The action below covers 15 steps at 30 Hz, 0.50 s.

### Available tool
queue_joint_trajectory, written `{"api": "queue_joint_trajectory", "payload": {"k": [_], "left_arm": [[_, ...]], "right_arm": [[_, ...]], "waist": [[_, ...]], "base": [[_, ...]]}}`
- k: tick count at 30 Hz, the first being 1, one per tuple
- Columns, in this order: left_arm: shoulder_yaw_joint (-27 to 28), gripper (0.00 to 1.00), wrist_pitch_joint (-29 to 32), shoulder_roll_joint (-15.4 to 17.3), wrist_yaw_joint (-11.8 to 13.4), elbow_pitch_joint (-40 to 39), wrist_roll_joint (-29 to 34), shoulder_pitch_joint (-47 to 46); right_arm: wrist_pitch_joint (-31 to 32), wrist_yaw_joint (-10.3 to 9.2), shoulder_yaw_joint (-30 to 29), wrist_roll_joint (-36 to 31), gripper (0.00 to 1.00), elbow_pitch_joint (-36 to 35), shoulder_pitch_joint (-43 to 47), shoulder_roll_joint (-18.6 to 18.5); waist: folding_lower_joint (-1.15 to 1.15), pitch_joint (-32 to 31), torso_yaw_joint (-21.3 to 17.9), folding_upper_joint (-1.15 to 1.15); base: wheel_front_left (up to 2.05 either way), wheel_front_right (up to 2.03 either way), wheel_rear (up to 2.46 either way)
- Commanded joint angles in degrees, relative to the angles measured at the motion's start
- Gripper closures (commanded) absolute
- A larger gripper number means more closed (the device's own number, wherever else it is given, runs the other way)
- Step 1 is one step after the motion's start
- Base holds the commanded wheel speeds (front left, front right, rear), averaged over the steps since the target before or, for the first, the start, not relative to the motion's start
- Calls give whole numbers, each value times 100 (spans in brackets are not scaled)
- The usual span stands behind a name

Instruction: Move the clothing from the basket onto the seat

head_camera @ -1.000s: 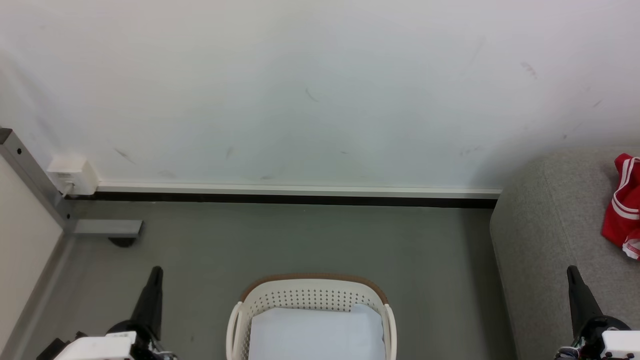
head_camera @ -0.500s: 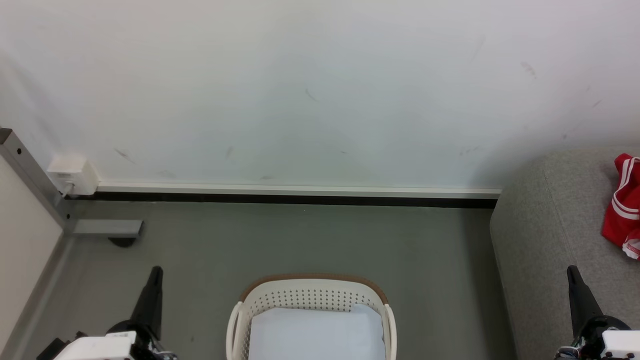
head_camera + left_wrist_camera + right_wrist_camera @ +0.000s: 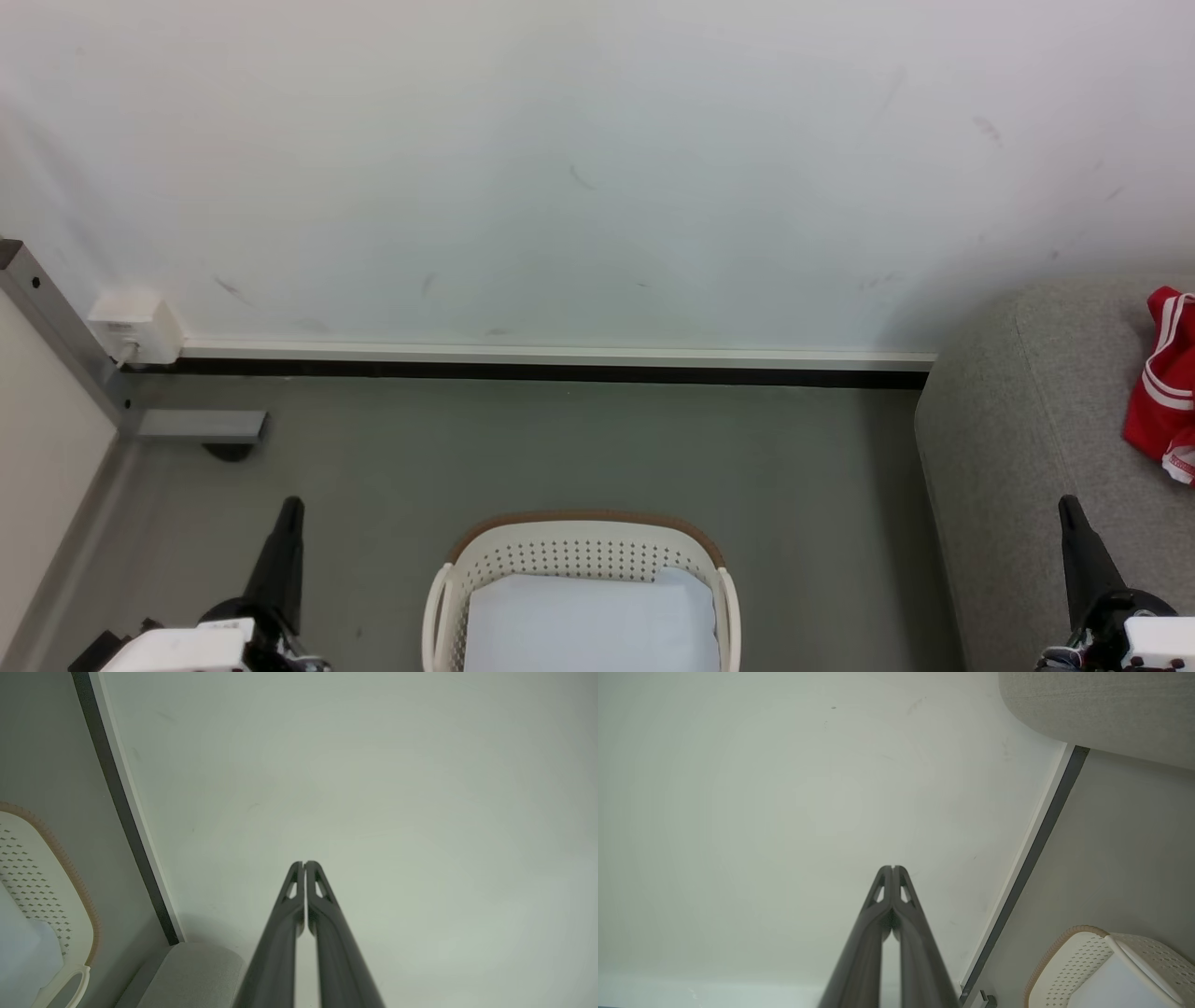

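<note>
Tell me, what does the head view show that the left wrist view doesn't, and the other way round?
Head view extras: red clothing lying on the seat, the right end effector at the lower right, and a white box low on the wall. Left wrist view extras: a close look at the left end effector, its two dark fingers pressed together. Shared: the basket with its white sheet, part of the seat, the wall, the dark skirting strip and the floor.
</note>
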Motion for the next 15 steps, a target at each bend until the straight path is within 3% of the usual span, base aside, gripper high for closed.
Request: {"api": "queue_joint_trajectory", "payload": {"k": [1, 15], "left_arm": [[18, 100, 21, 40, -26, -16, -78, -40], [17, 100, 21, 40, -26, -16, -78, -40]], "right_arm": [[19, -12, -20, 11, 100, 18, -76, -44], [19, -12, -19, 11, 100, 18, -76, -43]], "waist": [[0, 0, 0, 0], [0, 0, 0, 0]], "base": [[0, 0, 0], [0, 0, 0]]}}
